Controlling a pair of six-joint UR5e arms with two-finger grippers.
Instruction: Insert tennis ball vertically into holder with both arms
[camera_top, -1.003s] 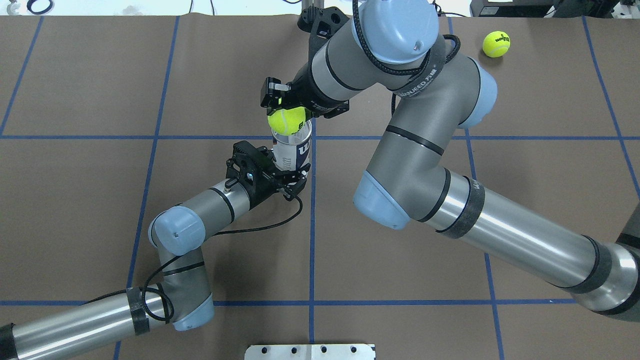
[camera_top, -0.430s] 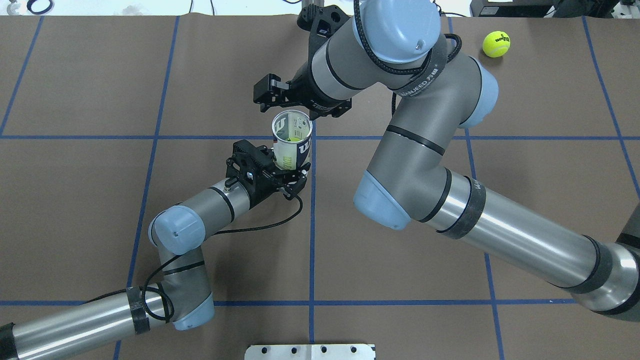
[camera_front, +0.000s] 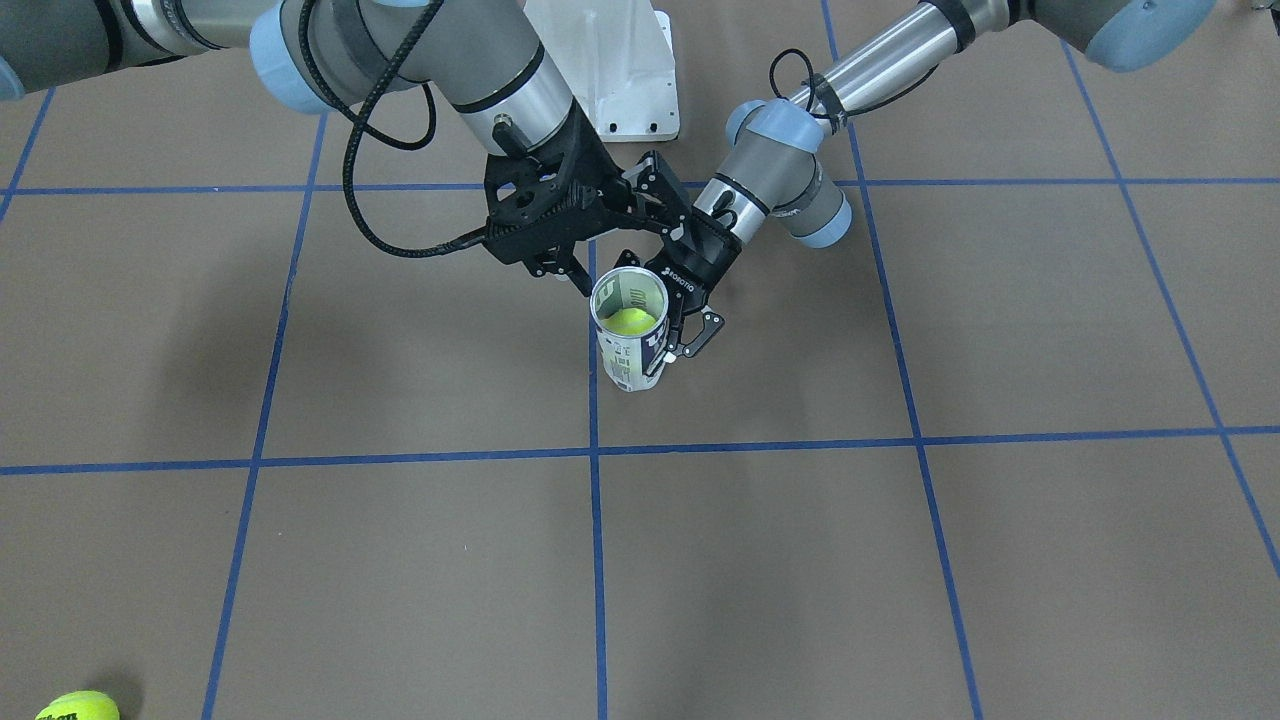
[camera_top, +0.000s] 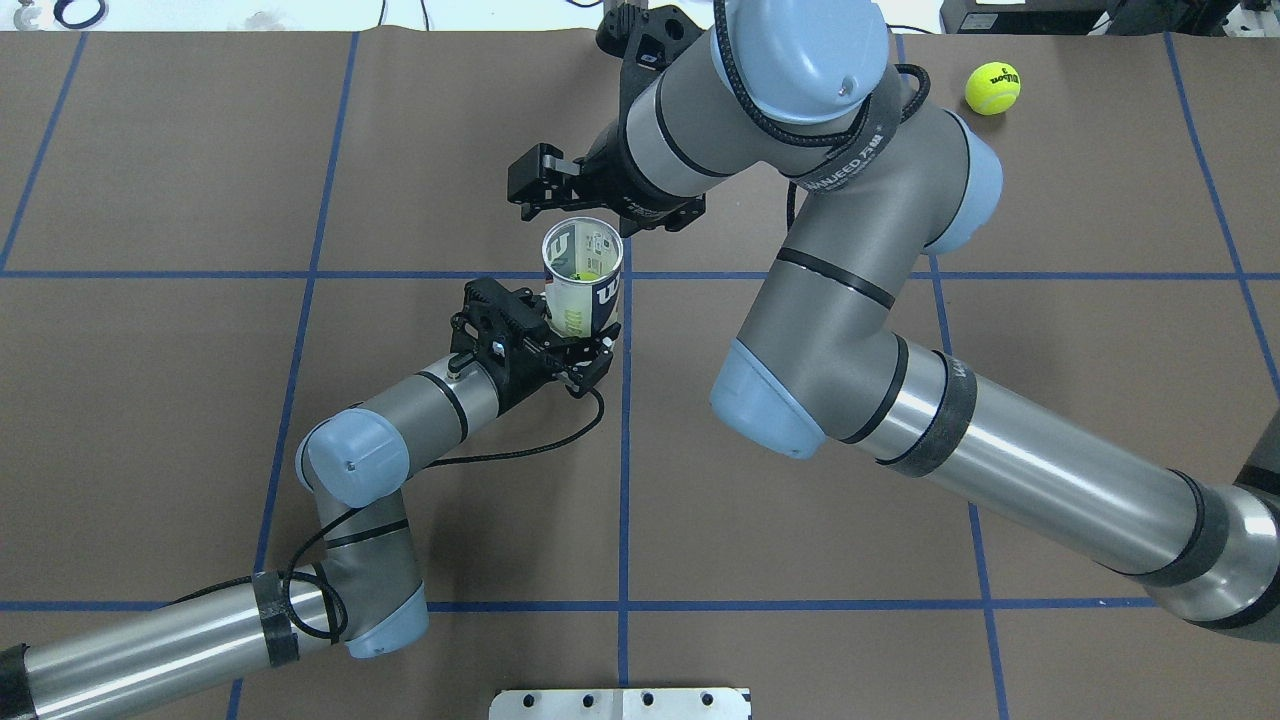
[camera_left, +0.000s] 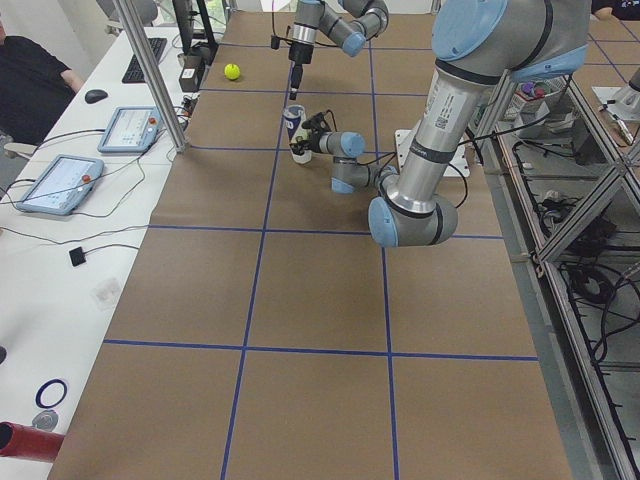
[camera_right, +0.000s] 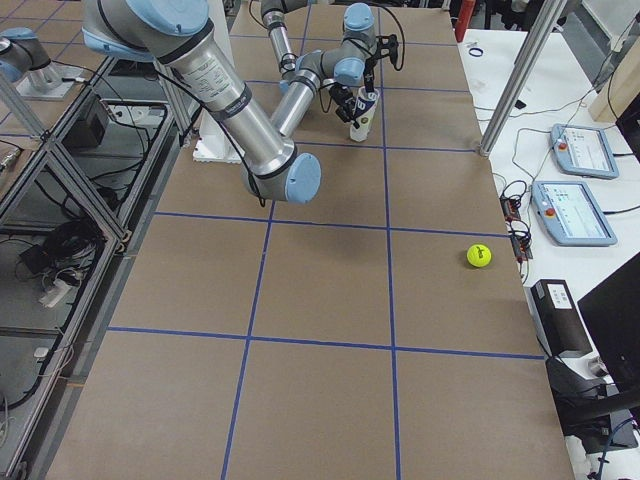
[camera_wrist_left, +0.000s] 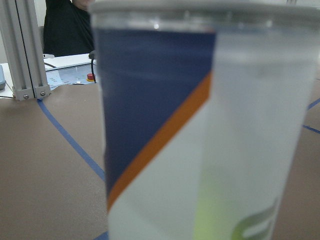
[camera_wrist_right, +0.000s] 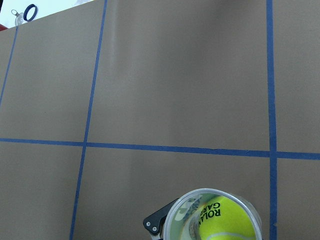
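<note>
Brown table (camera_top: 150, 400) with blue tape lines, pretty plain setup. Left claw (camera_top: 577, 345) is clamped around the middle of the can (camera_top: 600, 295), which stands upright between its fingers. One tennis ball (camera_front: 628, 320) sits down inside the can, well below the rim and right under the right claw (camera_top: 585, 205). That claw hangs just above the can's mouth with its fingers spread, holding nothing. A second ball (camera_top: 992, 88) lies well apart from both claws, out past the right one by the table's far edge.
</note>
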